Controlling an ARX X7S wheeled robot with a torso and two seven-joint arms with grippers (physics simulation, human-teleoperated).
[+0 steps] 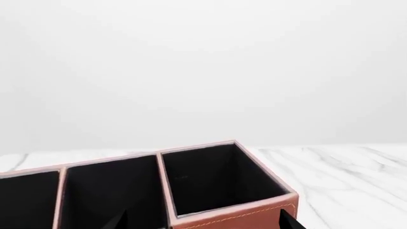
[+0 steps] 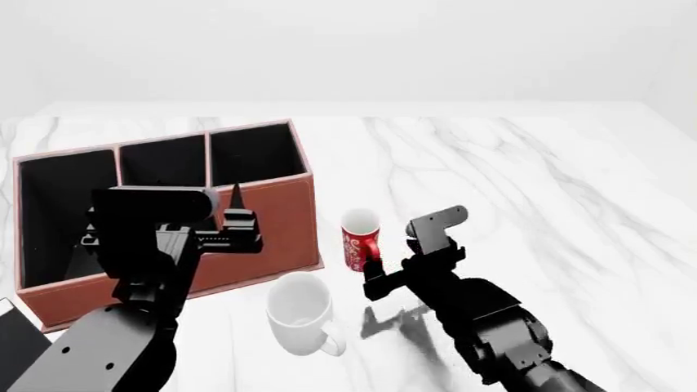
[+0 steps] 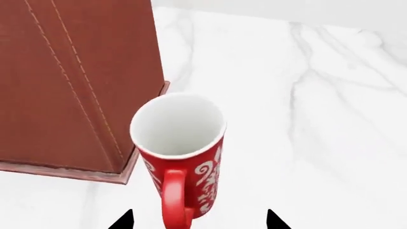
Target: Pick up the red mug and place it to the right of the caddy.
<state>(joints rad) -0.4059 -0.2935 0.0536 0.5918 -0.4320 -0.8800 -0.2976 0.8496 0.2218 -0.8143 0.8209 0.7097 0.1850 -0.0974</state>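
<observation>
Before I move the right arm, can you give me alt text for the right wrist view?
A red mug with a white inside stands upright on the white marble table, its handle facing the camera. The two fingertips of the right gripper show to either side of the handle, spread apart and not touching it. The brown caddy stands close beside the mug.

White footed mug (image 2: pixel 300 314) stands upright on the tabletop (image 2: pixel 523 171), near front edge of head view, handle twd the camera side, interior white, nothing seen inside. Tabletop is white marble w/ grey veins, seen in all 3 views. Black book (image 2: pixel 15 336) w/ white page edge lies flat at lower left corner, partly cut off by frame. Plain pale wall behind.
</observation>
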